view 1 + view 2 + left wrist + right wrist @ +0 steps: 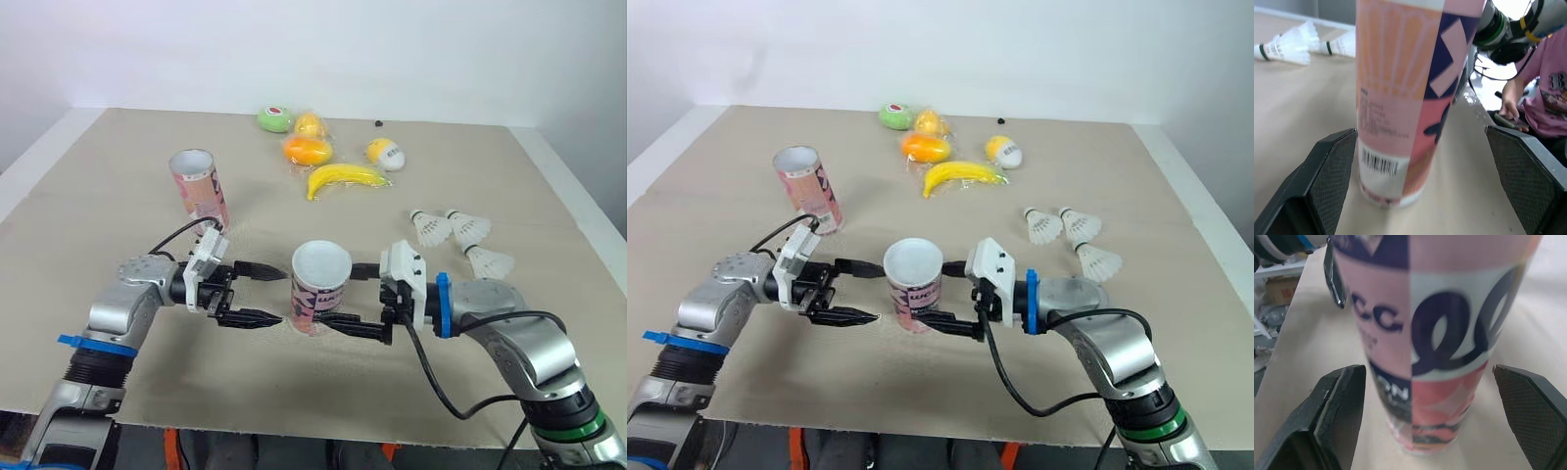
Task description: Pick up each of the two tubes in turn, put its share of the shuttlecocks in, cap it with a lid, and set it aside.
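- The near tube (318, 289) stands upright, capped with a white lid, close to the front edge of the table (88, 206). I take this to be a late step for this tube, getting hold of it to set it aside.
- The left gripper (265, 294) reaches in from the tube's left and the right gripper (351, 297) from its right. Both have their fingers spread wide around the tube's lower body. In the left wrist view one pad (1334, 166) is touching the tube or nearly so, and the other is well clear.
- My guess is that one claw must close on the tube and move it aside, before shuttlecocks go into the other tube.
- Three shuttlecocks (468, 227) lie beyond the tube to its right, and the second tube (201, 186) stands beyond it to its left.
- Farther back from the tube lie a banana (343, 178) and other toy fruit (307, 150).
- The table wears a slightly wrinkled beige cloth, with white walls behind it. A person in a pink top (1547, 98) sits just off the table, past the tube.
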Motion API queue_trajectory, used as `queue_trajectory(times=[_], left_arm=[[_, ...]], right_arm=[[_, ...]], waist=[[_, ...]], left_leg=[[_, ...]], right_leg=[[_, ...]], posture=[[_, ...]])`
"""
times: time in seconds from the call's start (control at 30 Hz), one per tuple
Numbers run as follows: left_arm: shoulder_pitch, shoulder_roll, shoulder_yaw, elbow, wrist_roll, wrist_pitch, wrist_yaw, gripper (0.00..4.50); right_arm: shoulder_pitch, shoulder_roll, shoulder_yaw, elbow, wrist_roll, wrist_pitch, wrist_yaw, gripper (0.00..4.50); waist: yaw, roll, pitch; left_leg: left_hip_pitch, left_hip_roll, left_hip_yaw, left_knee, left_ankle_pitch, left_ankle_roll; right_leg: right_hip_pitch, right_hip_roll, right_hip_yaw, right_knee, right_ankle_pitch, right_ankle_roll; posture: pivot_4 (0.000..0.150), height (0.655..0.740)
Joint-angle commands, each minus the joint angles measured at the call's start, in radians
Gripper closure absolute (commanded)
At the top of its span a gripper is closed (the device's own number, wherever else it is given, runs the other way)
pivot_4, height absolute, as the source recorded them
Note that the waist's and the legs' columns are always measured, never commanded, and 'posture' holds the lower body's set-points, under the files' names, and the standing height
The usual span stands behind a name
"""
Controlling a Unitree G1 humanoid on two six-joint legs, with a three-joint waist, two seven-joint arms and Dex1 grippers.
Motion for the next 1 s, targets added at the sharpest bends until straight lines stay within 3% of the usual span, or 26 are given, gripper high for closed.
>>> queue_trajectory(times=[0.03, 0.4, 0.57, 0.67, 0.87, 1.0], left_arm=[[-0.006, 0.042, 0.040, 0.000, -0.004, -0.017, -0.018, 0.15], [0.029, 0.099, 0.107, -0.048, -0.038, 0.006, 0.020, 0.15], [0.051, 0.099, 0.136, -0.068, -0.058, 0.017, 0.054, 0.00], [0.064, 0.094, 0.137, -0.079, -0.061, 0.017, 0.065, 0.00], [0.051, 0.033, 0.103, -0.102, -0.062, 0.008, 0.094, 0.00], [0.031, -0.022, 0.076, -0.123, -0.055, 0.000, 0.126, 0.00]], right_arm=[[-0.033, 0.017, 0.013, 0.012, -0.003, -0.036, 0.020, 0.05], [-0.082, 0.056, 0.059, 0.089, -0.023, -0.091, 0.076, 0.05], [-0.091, 0.065, 0.060, 0.099, -0.022, -0.096, 0.085, 1.53], [-0.093, 0.061, 0.045, 0.090, -0.014, -0.086, 0.081, 2.14], [-0.069, 0.016, -0.123, 0.016, 0.110, -0.018, 0.049, 2.14], [-0.079, -0.082, -0.428, 0.128, 0.138, -0.004, -0.069, 2.14]], waist=[[0.001, 0.000, 0.000], [0.002, 0.000, 0.001], [0.002, 0.000, 0.001], [0.002, 0.000, 0.001], [0.005, 0.000, 0.002], [0.007, 0.000, 0.002]], left_leg=[[0.000, 0.000, 0.000, 0.000, 0.000, 0.000], [-0.001, 0.000, 0.000, 0.001, 0.000, 0.000], [-0.001, 0.000, -0.001, 0.001, 0.000, 0.000], [-0.001, 0.000, -0.001, 0.001, 0.000, 0.000], [-0.002, 0.000, -0.001, 0.003, 0.000, 0.000], [-0.003, -0.001, -0.001, 0.004, 0.000, 0.000]], right_leg=[[0.000, 0.000, 0.000, 0.000, 0.000, 0.000], [0.000, 0.000, -0.001, 0.000, 0.001, -0.001], [0.000, -0.001, -0.001, 0.000, 0.001, -0.002], [0.000, -0.001, -0.001, 0.001, 0.001, -0.002], [0.000, -0.001, -0.001, 0.001, 0.001, -0.002], [0.000, -0.002, -0.002, 0.001, 0.002, -0.001]], posture=[[0.150, 0.6917], [0.150, 0.6917], [0.150, 0.6917], [0.150, 0.6917], [0.150, 0.6917], [0.150, 0.6917]])
